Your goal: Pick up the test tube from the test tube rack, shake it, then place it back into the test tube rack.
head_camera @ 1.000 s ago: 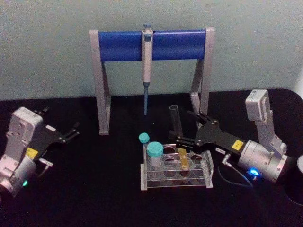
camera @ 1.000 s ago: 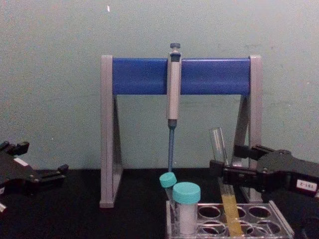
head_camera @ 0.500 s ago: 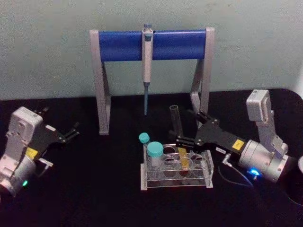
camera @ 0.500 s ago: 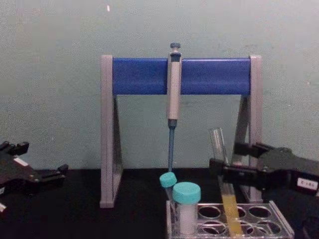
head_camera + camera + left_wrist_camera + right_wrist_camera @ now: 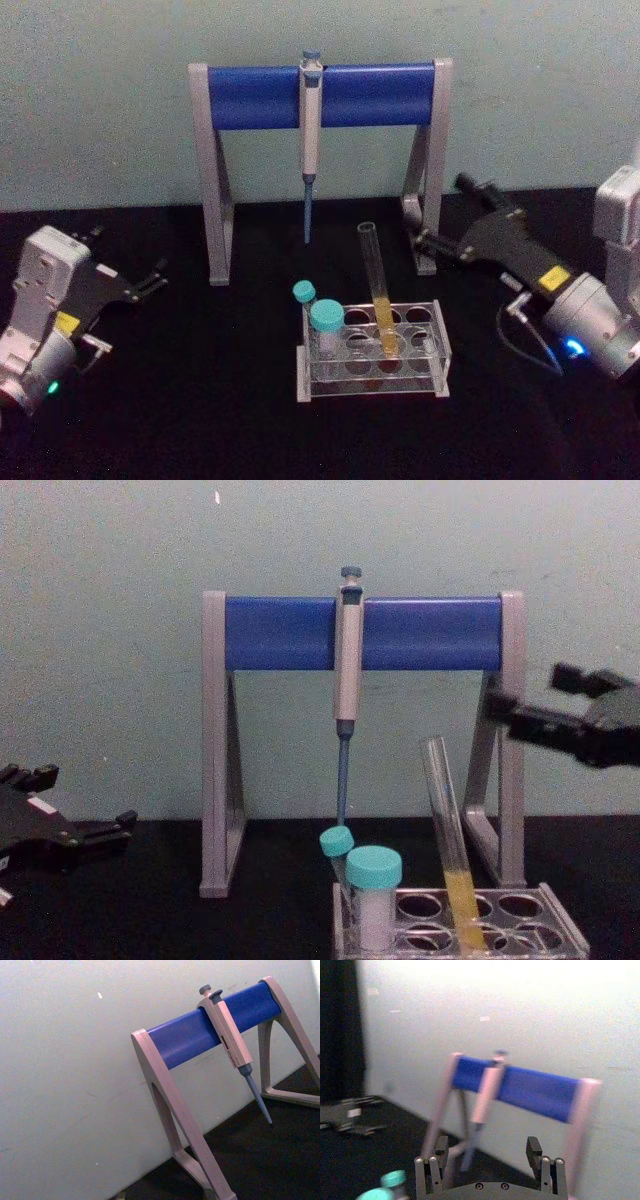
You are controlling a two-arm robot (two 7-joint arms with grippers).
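**Test tube seated in rack, right hand clear**

While the test tube (image 5: 377, 285) stands tilted in a hole of the test tube rack (image 5: 372, 352), near the counter's (image 5: 220, 400) middle, it is touched by nothing. The right hand (image 5: 455, 215) is held open and empty, raised near the right edge. The left hand (image 5: 128, 265) is parked open at the left edge.

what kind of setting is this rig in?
Likely a lab bench mock-up: a pipette hangs on a blue-barred stand, and a clear rack holds a glass tube of yellow liquid plus teal-capped tubes.
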